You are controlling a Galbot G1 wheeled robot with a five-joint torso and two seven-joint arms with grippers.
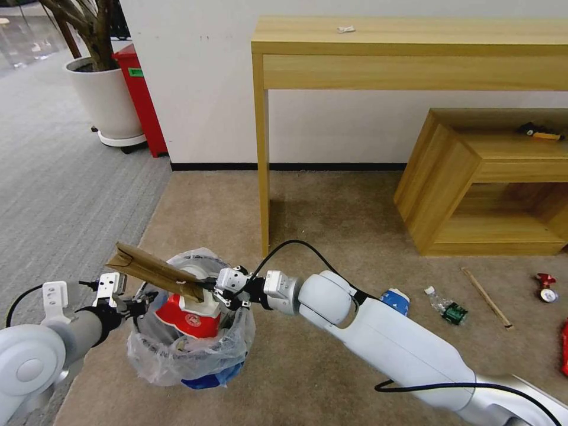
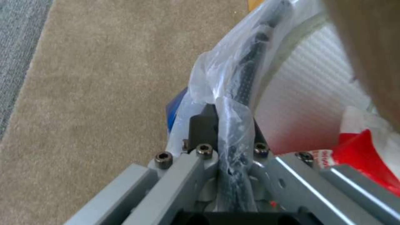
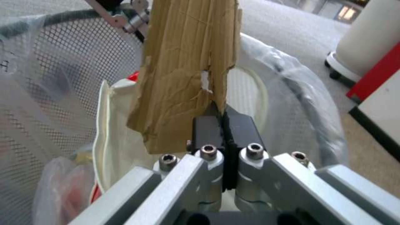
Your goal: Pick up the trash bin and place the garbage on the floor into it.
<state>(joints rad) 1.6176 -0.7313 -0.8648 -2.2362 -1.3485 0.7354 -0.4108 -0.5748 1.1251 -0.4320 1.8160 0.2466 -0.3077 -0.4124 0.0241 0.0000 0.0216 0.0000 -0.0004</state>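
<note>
**Cardboard poised over the bin, floor litter waiting**

At lower left of the head view, the left gripper (image 1: 135, 306) is clamped on the rim of the bin (image 1: 177, 362), its fingers (image 2: 203, 125) closed over the black rim and bunched bag liner, with the bin held just above the carpet (image 1: 331, 213). Inside sit a red-white cup (image 1: 190, 316) and a white ribbed tub. At centre, the right gripper (image 1: 208, 289) pinches one end of a torn cardboard strip (image 1: 151, 269), which lies slantwise across the bin's mouth with its far end jutting past the rim toward the left arm.

The step in hand appears to be dropping the cardboard; the next move likely calls for opening the right gripper so the long piece slides inside instead of bridging the rim.

Right of the arm, a blue carton (image 1: 395, 299), a small bottle (image 1: 445, 305), a stick (image 1: 486, 297) and a red can (image 1: 546, 286) still lie on open carpet. The desk leg (image 1: 264, 177) and low shelf (image 1: 473, 183) bound that stretch at the back; the nearer ground looks free for driving.
</note>
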